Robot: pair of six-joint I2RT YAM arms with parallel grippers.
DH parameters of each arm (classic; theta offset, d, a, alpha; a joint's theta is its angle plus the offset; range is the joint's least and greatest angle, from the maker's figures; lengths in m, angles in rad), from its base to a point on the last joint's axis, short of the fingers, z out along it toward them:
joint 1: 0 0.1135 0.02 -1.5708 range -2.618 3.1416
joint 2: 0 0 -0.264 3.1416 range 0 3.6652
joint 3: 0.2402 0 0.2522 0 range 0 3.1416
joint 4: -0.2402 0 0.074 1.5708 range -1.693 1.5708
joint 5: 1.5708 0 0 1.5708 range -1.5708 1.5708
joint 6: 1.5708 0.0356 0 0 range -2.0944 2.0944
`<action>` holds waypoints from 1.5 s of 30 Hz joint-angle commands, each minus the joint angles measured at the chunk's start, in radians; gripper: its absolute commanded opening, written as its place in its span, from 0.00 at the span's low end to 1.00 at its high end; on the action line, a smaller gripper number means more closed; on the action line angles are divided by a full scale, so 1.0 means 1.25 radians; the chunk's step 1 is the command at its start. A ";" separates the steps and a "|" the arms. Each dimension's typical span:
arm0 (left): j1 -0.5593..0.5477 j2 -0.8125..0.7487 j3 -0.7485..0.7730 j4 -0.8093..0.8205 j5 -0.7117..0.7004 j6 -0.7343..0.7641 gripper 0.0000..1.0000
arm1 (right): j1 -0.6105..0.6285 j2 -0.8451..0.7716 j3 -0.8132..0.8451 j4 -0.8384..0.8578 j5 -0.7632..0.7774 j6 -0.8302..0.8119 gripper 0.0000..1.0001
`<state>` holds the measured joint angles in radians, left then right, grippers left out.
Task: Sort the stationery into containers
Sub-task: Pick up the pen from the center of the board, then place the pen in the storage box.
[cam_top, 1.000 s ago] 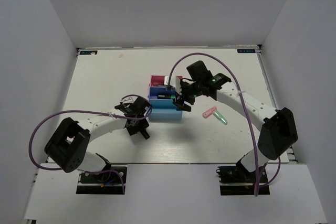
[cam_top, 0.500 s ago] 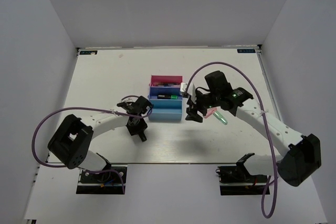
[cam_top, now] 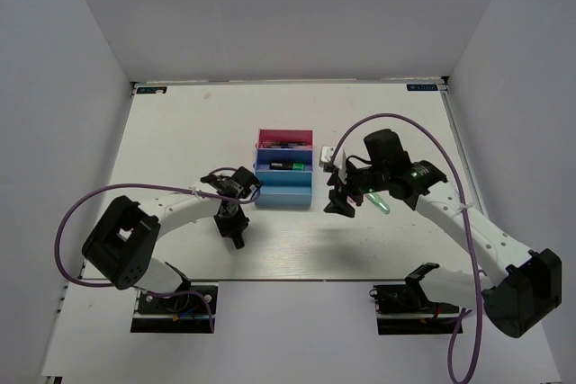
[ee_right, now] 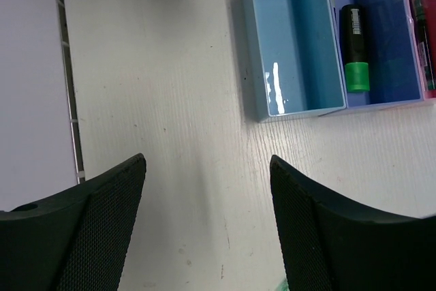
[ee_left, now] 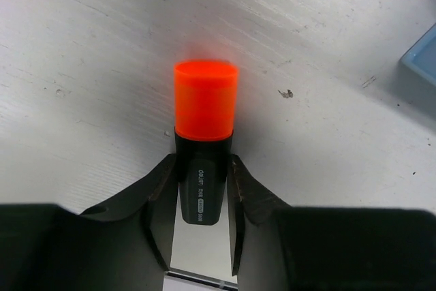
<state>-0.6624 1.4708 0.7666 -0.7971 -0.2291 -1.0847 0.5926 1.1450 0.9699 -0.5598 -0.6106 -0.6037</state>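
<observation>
Since a second ago my left hand point(ee_left: 203, 163) has narrowed onto the orange-capped highlighter point(ee_left: 204, 103), and my right hand point(cam_top: 343, 198) has swung off the trays toward my right. That highlighter lies on the worktop point(cam_top: 180, 132), near the left corner of the light blue tray point(ee_right: 286, 32) — cap pointing away from my wrist, black barrel between my two fingers, both pressed against its sides. A green-capped highlighter point(ee_right: 354, 49) lies in the dark blue tray point(ee_right: 388, 25), with the pink tray point(cam_top: 270, 137) joined beyond it. My right hand hangs wide open, holding nothing — right of the trays, just beside the mint-green marker point(cam_top: 381, 205) on the worktop.
</observation>
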 commanded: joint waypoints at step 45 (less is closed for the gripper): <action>0.070 0.264 0.554 0.241 0.457 1.561 0.04 | -0.114 -0.163 -0.200 0.065 0.087 0.053 0.51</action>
<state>-0.5762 1.8282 1.4853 -0.5339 0.2749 0.8932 0.4606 0.9489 0.7219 -0.5137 -0.4984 -0.5514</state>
